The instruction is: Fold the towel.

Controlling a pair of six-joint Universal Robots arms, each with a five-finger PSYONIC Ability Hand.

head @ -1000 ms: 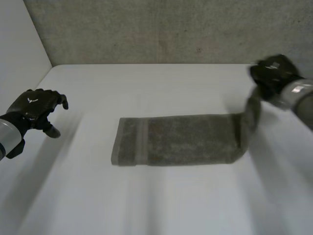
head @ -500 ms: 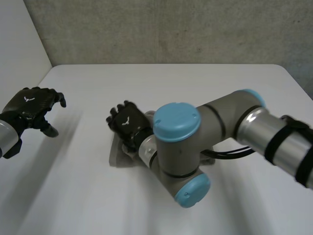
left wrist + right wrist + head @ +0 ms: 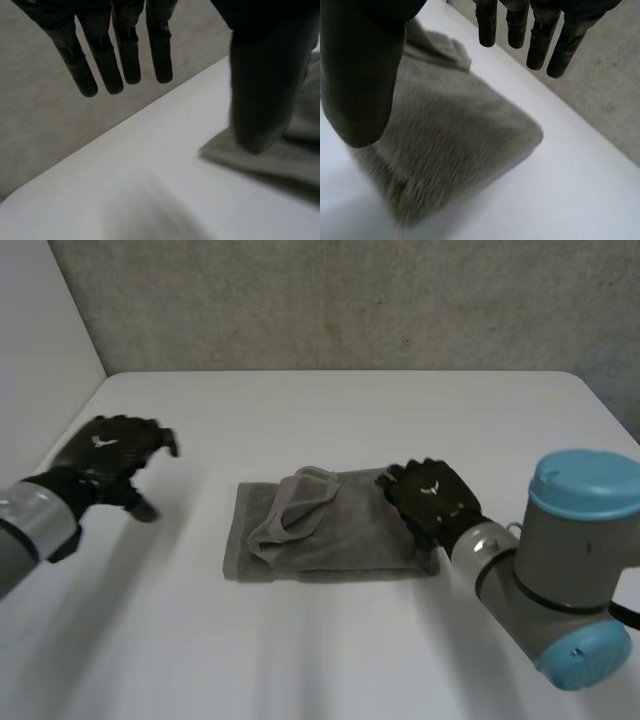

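The grey towel [image 3: 340, 535] lies folded over on itself in the middle of the white table [image 3: 330, 420]. Its upper layer ends in a rumpled flap [image 3: 297, 508] near the towel's left end. My right hand [image 3: 430, 495] hovers over the towel's right folded edge, open, with nothing in it. In the right wrist view its fingers [image 3: 537, 37] and thumb [image 3: 360, 75] spread above the towel [image 3: 455, 145]. My left hand [image 3: 115, 448] is above the table, left of the towel and apart from it, open. Its fingers [image 3: 112, 55] hang straight, and a towel corner [image 3: 280, 160] lies beyond the thumb.
A grey wall [image 3: 350, 300] runs along the table's far edge and a white wall [image 3: 40, 350] stands at the left. My right arm's elbow [image 3: 570, 570] hangs over the table's right front part.
My right hand carried the towel's right end across to the left, let it go and drew back to the right edge. My left hand moved rightward toward the towel.
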